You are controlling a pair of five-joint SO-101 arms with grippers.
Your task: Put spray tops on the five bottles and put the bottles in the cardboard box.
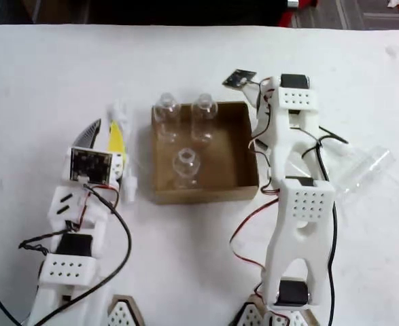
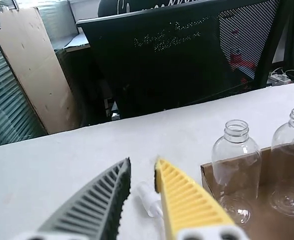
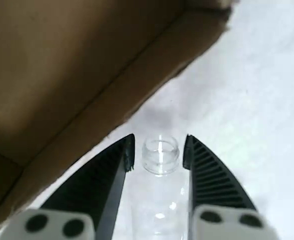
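- Your left gripper (image 2: 142, 162) stands open — a spray top (image 2: 147, 197) lies just beyond its tips, left of the cardboard box (image 1: 206, 193)
- Your right gripper (image 3: 159, 139) stands open around an uncapped bottle (image 3: 160, 152) just outside the box's right wall

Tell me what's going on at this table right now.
Two arms work around a cardboard box holding three upright bottles, all without spray tops. The left gripper, open, is low over a loose spray top on the table beside the box. The right gripper is around a fourth uncapped bottle just outside the box.
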